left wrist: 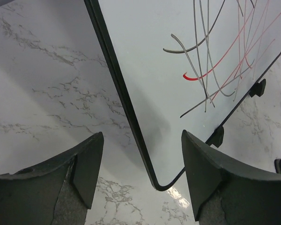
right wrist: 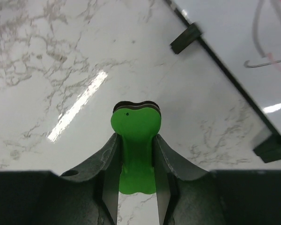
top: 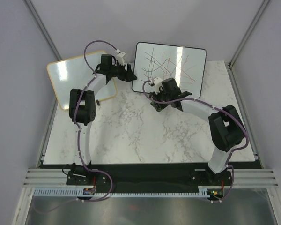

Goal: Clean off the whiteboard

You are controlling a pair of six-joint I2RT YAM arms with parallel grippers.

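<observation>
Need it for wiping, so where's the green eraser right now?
Right wrist view: the green eraser is clamped between the jaws of the right gripper, over the marble table, near the footed edge of the whiteboard.

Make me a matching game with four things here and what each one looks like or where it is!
1 whiteboard
2 wooden-framed board
3 green eraser
4 left gripper

a jaws open
b pinched in the right gripper
c red and black scribbles
d blank, far left of the table

Pairs: 1-c, 2-d, 3-b, 4-a
</observation>
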